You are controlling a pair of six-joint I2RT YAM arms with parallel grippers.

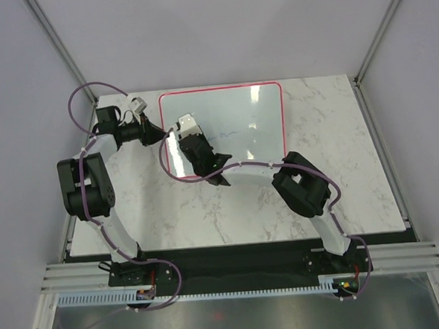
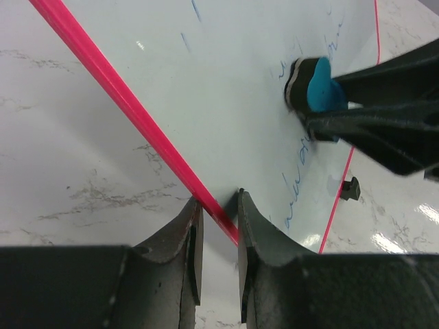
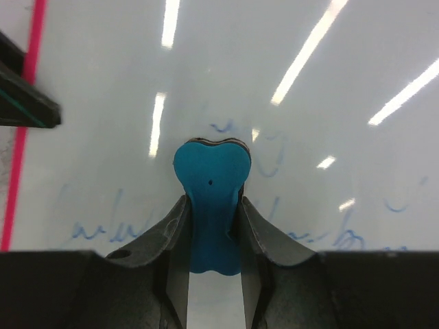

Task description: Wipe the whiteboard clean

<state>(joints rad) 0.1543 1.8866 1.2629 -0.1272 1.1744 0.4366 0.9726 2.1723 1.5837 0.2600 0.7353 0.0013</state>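
The whiteboard (image 1: 247,125) stands tilted at the back middle of the marble table, glossy white with a thin red frame. Faint blue handwriting runs along its near part (image 3: 103,229). My left gripper (image 1: 160,133) grips the board's left edge, with its jaws (image 2: 219,205) on either side of the red frame (image 2: 130,110). My right gripper (image 1: 186,137) is shut on a small blue eraser (image 3: 209,171) and holds it with its pad on the board's left part. The eraser (image 2: 319,86) and right gripper (image 2: 328,103) also show in the left wrist view.
The marble table (image 1: 339,165) extends right of and in front of the board. A small black foot (image 2: 350,188) sticks out at the board's near edge. Grey enclosure walls stand at the back and both sides. Purple cables loop along both arms.
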